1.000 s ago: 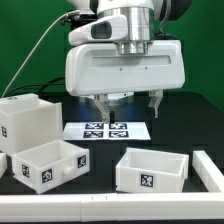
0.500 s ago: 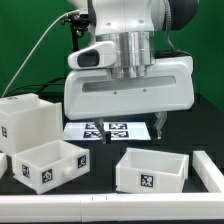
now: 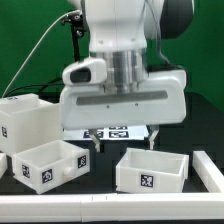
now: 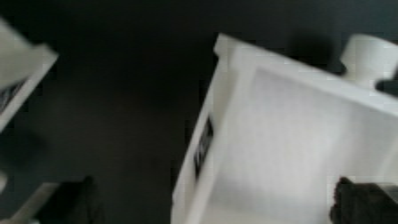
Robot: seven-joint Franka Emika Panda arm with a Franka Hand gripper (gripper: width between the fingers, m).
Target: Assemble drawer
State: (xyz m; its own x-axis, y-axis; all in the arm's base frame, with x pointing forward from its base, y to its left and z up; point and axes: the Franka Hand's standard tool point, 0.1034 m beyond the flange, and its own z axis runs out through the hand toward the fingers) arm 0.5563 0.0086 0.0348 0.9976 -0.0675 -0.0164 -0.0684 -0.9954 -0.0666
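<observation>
Now your tool point(image 3: 123, 136) hovers over the tray point(image 3: 150, 170) by the surface's point(image 3: 100, 178) front edge, exterior view's right.
Jaws spread wide and empty, likely to straddle its wall.

arm point(image 3: 120, 25): glossy white rounded shells, black section at the upper joint | wrist point(image 3: 125, 65): grey metallic cylinder | gripper point(image 3: 122, 137): wide white boxy housing, rounded corners; two short light grey fingers point(image 3: 152, 134) | cable point(image 3: 40, 55): thin, greyish, on the exterior view's left | wrist view: fingertips dark, blurred
</observation>
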